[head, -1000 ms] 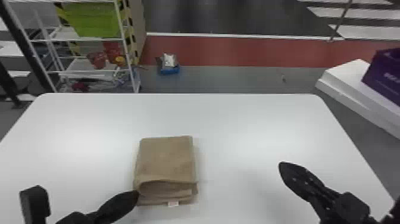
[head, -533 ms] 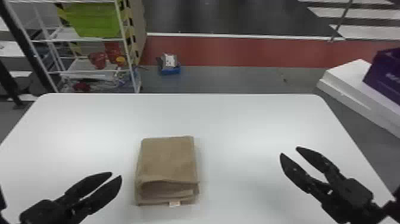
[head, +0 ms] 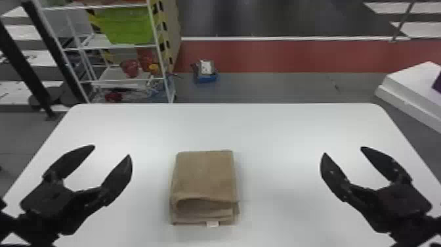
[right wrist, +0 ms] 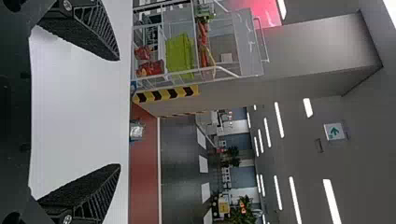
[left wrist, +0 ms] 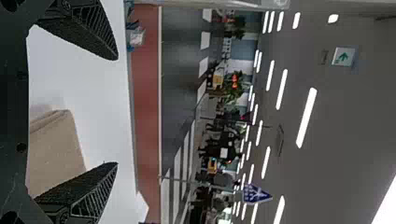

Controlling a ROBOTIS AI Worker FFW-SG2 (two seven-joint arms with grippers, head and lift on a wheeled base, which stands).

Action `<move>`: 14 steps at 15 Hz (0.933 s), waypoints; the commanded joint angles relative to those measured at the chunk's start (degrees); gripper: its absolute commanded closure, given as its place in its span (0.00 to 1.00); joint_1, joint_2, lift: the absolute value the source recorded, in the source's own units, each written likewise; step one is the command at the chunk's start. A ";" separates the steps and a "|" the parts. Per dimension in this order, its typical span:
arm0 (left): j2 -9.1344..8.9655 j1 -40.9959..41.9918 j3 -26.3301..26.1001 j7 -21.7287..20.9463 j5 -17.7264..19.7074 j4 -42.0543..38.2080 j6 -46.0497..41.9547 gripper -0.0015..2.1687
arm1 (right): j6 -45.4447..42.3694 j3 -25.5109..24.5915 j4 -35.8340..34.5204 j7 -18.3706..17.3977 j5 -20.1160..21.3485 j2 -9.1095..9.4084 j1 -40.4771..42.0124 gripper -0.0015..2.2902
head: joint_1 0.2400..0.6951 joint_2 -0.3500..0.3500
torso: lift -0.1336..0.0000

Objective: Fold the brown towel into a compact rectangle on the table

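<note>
left claw [head: 111,151]: fingers spread wide apart, with a clear gap between the tips; it hangs over the near left of the tabletop [head: 279,131], well apart from the right claw [head: 344,150].
right claw: fingers also wide apart, over the near right of the tabletop; its wrist view shows white surface through the gap.
white tag [head: 212,223]: small, poking out from the near edge of the brown towel [head: 205,175], to the right of the left claw.
brown towel: folded into a compact rectangle, flat on the tabletop between the two claws, nearer the left claw and touching neither; a rounded fold and stacked layers face the near side. the left wrist view shows it partly behind one finger.
tabletop: white, with rounded far corners, reaching out beyond both claws.
white slab [head: 407,85]: past the tabletop, farther out and to the right of the right claw.
shelf rack [head: 159,54]: white frame beyond the left claw, with a green bin [head: 129,26] and red items [head: 129,67] on it.
blue item [head: 206,78]: on the floor, beyond the towel and between the claws' lines.
red floor band [head: 279,56]: runs across, farther out than both claws.
</note>
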 commanded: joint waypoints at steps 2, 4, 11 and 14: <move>-0.15 -0.79 -5.42 8.88 -5.14 8.71 -24.77 0.02 | -0.74 4.21 -2.92 -1.49 4.08 0.05 3.04 0.03 | 1.00 0.66 | 0.07; -0.15 -1.40 -9.64 15.04 -10.33 9.85 -25.30 0.02 | -3.91 8.26 -2.04 -5.09 8.21 0.05 2.86 0.03 | 1.00 0.70 | 0.07; -0.15 -4.92 -15.17 16.88 -15.86 10.47 -9.83 0.02 | 5.41 7.55 1.48 -4.57 6.72 0.05 -4.08 0.03 | 1.00 0.63 | 0.07; -0.15 -5.45 -14.47 17.76 -15.78 10.73 -10.19 0.02 | 5.41 7.38 1.48 -4.13 6.54 0.05 -3.99 0.03 | 1.00 0.62 | 0.07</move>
